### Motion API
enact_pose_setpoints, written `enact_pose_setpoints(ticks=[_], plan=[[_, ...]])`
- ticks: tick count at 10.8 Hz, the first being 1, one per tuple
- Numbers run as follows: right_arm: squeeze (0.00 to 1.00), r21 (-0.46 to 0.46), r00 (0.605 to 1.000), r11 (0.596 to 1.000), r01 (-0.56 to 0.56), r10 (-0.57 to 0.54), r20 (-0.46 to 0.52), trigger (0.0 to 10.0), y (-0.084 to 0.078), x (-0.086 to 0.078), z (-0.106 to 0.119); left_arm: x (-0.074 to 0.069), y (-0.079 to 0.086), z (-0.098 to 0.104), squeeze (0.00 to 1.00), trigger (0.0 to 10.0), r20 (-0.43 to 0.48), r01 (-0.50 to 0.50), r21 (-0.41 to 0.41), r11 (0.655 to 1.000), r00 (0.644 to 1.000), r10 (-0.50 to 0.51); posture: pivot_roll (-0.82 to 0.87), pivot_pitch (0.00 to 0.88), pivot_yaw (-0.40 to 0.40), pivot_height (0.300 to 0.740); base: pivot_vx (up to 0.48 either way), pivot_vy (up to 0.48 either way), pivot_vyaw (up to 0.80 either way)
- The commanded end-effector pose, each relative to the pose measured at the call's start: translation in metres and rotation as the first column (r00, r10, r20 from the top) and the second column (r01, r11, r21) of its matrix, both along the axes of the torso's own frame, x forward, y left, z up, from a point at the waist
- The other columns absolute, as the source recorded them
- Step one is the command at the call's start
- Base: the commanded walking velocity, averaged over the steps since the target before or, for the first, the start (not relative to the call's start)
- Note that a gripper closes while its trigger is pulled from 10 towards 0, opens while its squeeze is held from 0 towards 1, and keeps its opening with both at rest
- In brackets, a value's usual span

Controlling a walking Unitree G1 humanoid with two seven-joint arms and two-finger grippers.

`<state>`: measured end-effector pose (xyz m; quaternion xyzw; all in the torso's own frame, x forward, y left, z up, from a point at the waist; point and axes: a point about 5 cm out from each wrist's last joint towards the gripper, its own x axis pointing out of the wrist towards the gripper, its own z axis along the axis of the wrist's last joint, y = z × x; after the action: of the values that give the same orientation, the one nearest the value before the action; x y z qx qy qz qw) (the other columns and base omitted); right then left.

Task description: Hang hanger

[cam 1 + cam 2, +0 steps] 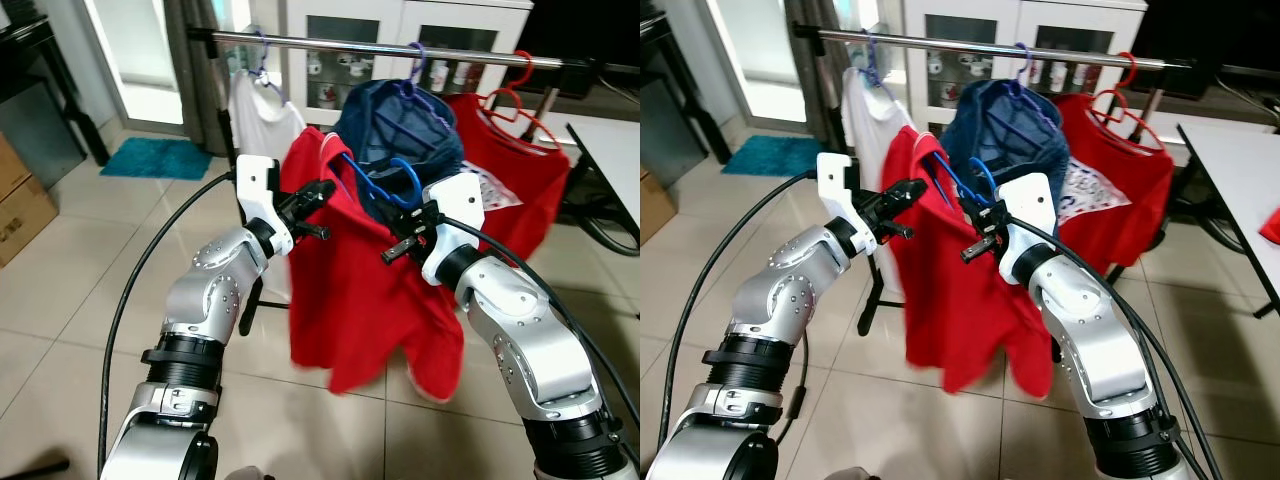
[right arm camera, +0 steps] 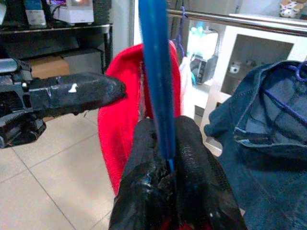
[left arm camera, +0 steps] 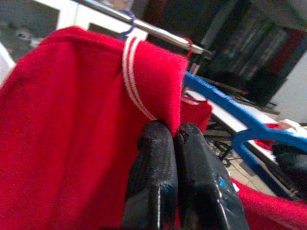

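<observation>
The left gripper (image 1: 322, 190) is raised in front of the robot, jaws closed on the shoulder edge of the red shirt (image 1: 350, 290), pinching the fabric near its white-striped seam, as the left wrist view shows. The shirt hangs between the two arms, draped on the blue hanger (image 1: 385, 185), with its hem falling free well above the tiled floor (image 1: 60, 300).

To the right, the right gripper (image 1: 410, 240) has its jaws clamped on the hanger's blue bar; in the right wrist view the bar runs straight up out from between the fingers (image 2: 144, 158). The hanger's hook curls up just above and left of this gripper, level with the dark blue garment (image 1: 400, 125) behind it.

The metal rail (image 1: 330, 42) runs left to right across the scene, above and beyond both grippers. It already carries a white shirt (image 1: 262, 125) at its left end, the blue garment at the middle, and another red shirt (image 1: 510, 165) on a red hanger (image 1: 515, 95) toward the right.

The hook lies well below the rail and nearer the robot, so the coming move looks like a lift up and forward. The right arm, holding the hanger itself, is the one placed to carry the hook over the rail, probably into the gap between the white shirt and the blue garment.
</observation>
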<state>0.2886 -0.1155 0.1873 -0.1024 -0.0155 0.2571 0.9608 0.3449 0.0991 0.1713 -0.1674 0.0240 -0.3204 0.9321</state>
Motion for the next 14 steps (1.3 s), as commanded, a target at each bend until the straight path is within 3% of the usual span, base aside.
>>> enact_pose_setpoints(ticks=[1,2,3,4,6,7,8,9,11,13,14], plan=[[0.0,-0.001,0.999,1.0,0.021,-0.021,0.043,10.0,-0.005,0.0,0.008,0.0,0.01,0.002,0.0,3.1,0.017,-0.045,0.067,0.997,0.999,0.044,-0.05,0.0,-0.025,0.74,0.0,0.0,0.0],[0.0,0.0,0.999,1.0,0.022,-0.022,0.041,10.0,-0.005,0.0,0.007,-0.003,0.009,0.002,0.0,10.0,0.024,-0.025,0.111,0.994,0.999,0.022,-0.05,0.0,-0.025,0.74,0.0,0.0,0.0],[0.0,0.0,0.999,1.0,0.022,-0.022,0.04,10.0,-0.005,-0.001,0.007,-0.004,0.008,0.003,0.0,8.2,0.024,-0.014,0.103,0.995,1.0,0.011,-0.05,0.0,-0.024,0.74,0.0,0.0,0.0],[0.0,0.0,0.999,1.0,0.025,-0.025,0.039,10.0,-0.006,0.0,0.006,-0.004,0.011,0.005,0.0,0.0,0.047,-0.006,0.135,0.991,0.999,-0.001,-0.05,0.0,-0.022,0.74,0.0,0.0,0.0],[0.0,-0.008,0.999,0.999,0.043,-0.042,0.028,10.0,-0.009,0.001,0.004,-0.009,0.014,0.014,0.0,0.0,0.092,0.015,0.152,0.988,0.995,-0.029,-0.05,0.0,-0.019,0.74,0.0,0.0,0.0],[0.0,-0.042,0.998,0.997,0.059,-0.059,-0.001,10.0,-0.013,0.001,-0.003,-0.017,0.019,0.022,0.0,0.0,0.138,0.044,0.227,0.973,0.987,-0.077,-0.05,0.0,-0.019,0.74,0.0,0.0,0.0],[0.0,-0.093,0.998,0.995,0.045,-0.048,-0.035,10.0,-0.016,0.0,-0.013,-0.014,0.03,0.038,0.0,0.0,0.199,-0.026,0.213,0.977,0.98,-0.018,-0.04,0.0,-0.024,0.74,0.0,0.0,0.0],[0.0,-0.096,0.996,0.995,-0.003,-0.005,-0.085,0.0,-0.018,-0.004,-0.021,-0.006,0.048,0.057,0.0,0.0,0.27,-0.139,0.182,0.973,0.959,0.087,-0.04,0.0,-0.026,0.74,0.0,0.0,0.0],[0.0,-0.124,0.989,0.988,-0.089,0.073,-0.13,0.0,-0.018,-0.011,-0.027,0.002,0.067,0.073,0.0,0.0,0.319,-0.263,0.185,0.947,0.928,0.195,-0.04,0.0,-0.033,0.74,0.0,0.0,0.0],[0.0,-0.163,0.961,0.956,-0.242,0.213,-0.178,0.0,-0.019,-0.026,-0.033,0.018,0.088,0.083,0.0,0.0,0.39,-0.423,0.301,0.854,0.872,0.295,-0.04,0.0,-0.034,0.74,0.0,0.0,0.0],[0.0,-0.167,0.942,0.939,-0.301,0.265,-0.207,0.0,-0.021,-0.033,-0.035,0.023,0.091,0.089,0.0,0.0,0.422,-0.444,0.304,0.843,0.856,0.299,-0.05,0.0,-0.031,0.74,0.0,0.0,0.0]])
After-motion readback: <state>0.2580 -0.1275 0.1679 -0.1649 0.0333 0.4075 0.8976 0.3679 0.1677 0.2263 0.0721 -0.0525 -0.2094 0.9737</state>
